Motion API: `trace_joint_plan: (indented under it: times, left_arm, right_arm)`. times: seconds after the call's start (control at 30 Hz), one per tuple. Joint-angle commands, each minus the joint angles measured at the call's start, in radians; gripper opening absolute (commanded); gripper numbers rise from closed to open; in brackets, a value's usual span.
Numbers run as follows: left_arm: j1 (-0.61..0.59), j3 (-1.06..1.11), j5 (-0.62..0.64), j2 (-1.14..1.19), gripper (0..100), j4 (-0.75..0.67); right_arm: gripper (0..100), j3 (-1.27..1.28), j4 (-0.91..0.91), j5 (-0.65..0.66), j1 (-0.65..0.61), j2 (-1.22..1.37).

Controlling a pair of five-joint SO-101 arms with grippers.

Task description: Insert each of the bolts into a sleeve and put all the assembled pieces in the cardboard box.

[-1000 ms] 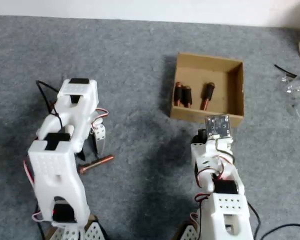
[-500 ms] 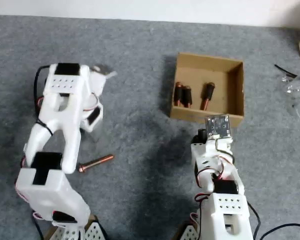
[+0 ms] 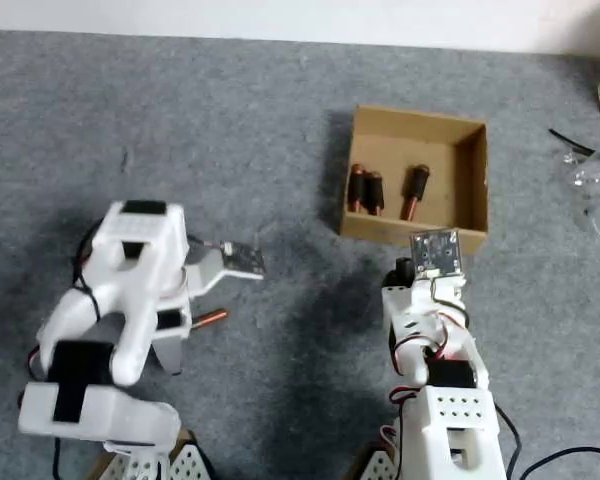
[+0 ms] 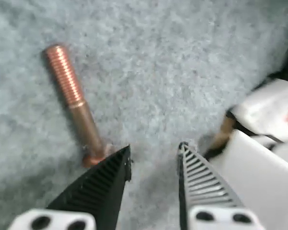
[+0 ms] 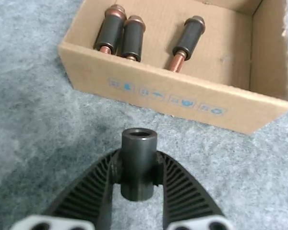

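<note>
In the upper right of the frame the cardboard box (image 3: 410, 232) already holds three assembled pieces (image 3: 414, 192), so only the last bolt (image 4: 74, 103) is left, lying on the desk (image 3: 280, 120) lower left by the left arm (image 3: 130, 270)'s open jaws, while the right arm (image 3: 430, 330)'s jaws grip its sleeve (image 5: 139, 163).

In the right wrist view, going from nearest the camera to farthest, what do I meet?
The right gripper shut on a sleeve → front wall of the cardboard box → three sleeved bolts lying inside it.
</note>
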Motion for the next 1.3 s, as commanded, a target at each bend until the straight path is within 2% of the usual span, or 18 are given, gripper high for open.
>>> trace_joint_plan:
  times: [0.0, 0.2, 0.53, 0.63, 0.83, 0.97, 1.1, 1.17, 1.27]
  left_arm:
    - [0.018, 0.159, -0.020, -0.119, 16, -0.190]
    - [0.016, 0.223, -0.014, -0.143, 16, -0.381]
    - [0.012, 0.203, -0.012, -0.166, 16, -0.408]
    - [0.010, 0.179, -0.011, -0.170, 16, -0.454]
    - [0.012, 0.145, 0.078, -0.170, 16, -0.545]
    - [0.022, 0.153, 0.098, -0.176, 16, -0.502]
    - [0.061, 0.140, 0.115, -0.186, 16, -0.313]
    - [0.059, 0.111, 0.190, -0.222, 16, -0.269]
    - [0.047, 0.048, 0.374, -0.334, 16, -0.262]
  right_arm:
    - [0.5, -0.007, -0.039, 0.012, 0.005, -0.021]
    - [0.5, -0.007, -0.039, 0.012, 0.005, -0.021]
    - [0.5, -0.007, -0.039, 0.014, 0.005, -0.019]
    - [0.5, -0.007, -0.039, 0.014, 0.004, -0.019]
    - [0.5, -0.007, -0.039, 0.014, 0.004, -0.019]
    - [0.5, -0.007, -0.039, 0.014, 0.004, -0.019]
    - [0.5, -0.007, -0.039, 0.014, 0.005, -0.019]
    - [0.5, -0.007, -0.039, 0.014, 0.005, -0.019]
    - [0.5, -0.007, -0.039, 0.014, 0.005, -0.019]
